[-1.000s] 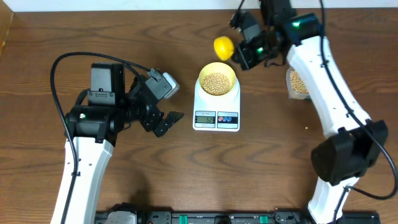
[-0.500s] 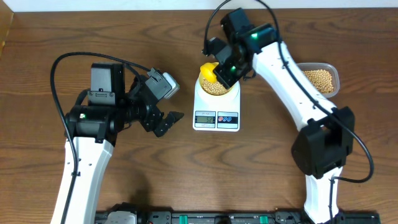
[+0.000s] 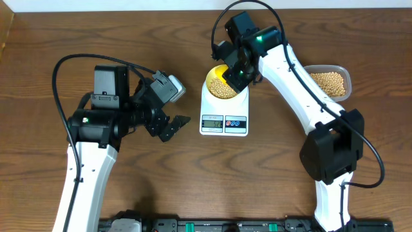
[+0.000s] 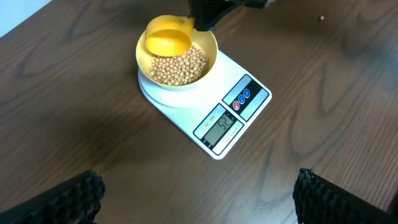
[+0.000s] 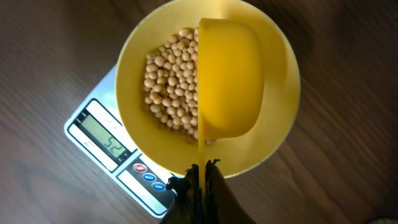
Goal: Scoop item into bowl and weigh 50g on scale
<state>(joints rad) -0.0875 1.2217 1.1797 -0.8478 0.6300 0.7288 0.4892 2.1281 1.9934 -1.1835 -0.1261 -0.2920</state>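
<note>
The right claw (image 5: pixel 200 177) is clenched tight on the thin handle of the yellow scoop (image 5: pixel 230 81), whose cup sits down inside the bowl (image 5: pixel 283 112), over the far side of the beans (image 5: pixel 168 81). The cup looks empty in the left wrist view. The bowl rests squarely on the scale (image 4: pixel 193 107), and the display (image 5: pixel 104 142) seems to read a touch over fifty, though the digits are small. I judge the step in hand to be the final trim of the weight. If the reading is high, the next move calls for a shallow dip to lift out only a few beans and carry them back to the clear tub (image 3: pixel 328 82) without pressing on the bowl or nudging it off the platform. The left claw (image 3: pixel 172 127) hangs released, jaws wide, holding nothing above the tabletop (image 3: pixel 64 38) just left of the scale.
</note>
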